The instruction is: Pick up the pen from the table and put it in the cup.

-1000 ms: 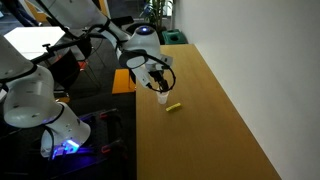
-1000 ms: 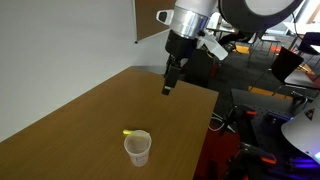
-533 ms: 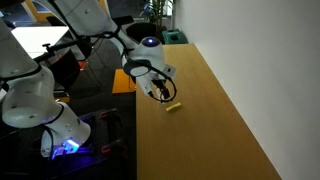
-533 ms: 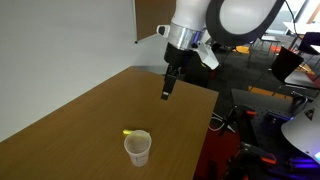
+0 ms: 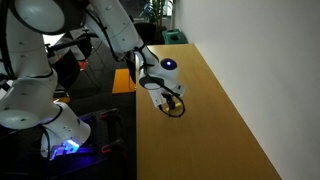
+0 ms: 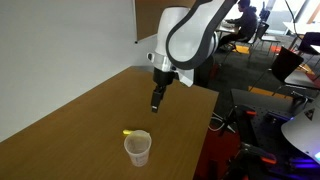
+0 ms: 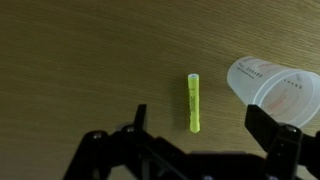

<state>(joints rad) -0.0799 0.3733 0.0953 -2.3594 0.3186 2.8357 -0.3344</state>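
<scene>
Approach step. We find the fingers (image 7: 138, 122) apart, empty, above the pen (image 7: 193, 103), which lies on the table (image 7: 80, 60) just left of the cup (image 7: 275, 88). Next: descend, clamp its middle.

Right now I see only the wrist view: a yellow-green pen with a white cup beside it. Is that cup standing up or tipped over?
Observer: Standing up. In an exterior view the cup sits upright on the table, mouth up.
Operator: Are the jaws down at the pen?
Observer: No. The gripper hangs in the air above the table, not touching the pen.
Operator: Where does the arm come from?
Observer: From a white base that stands beside the table's long edge, not on the tabletop.
</scene>
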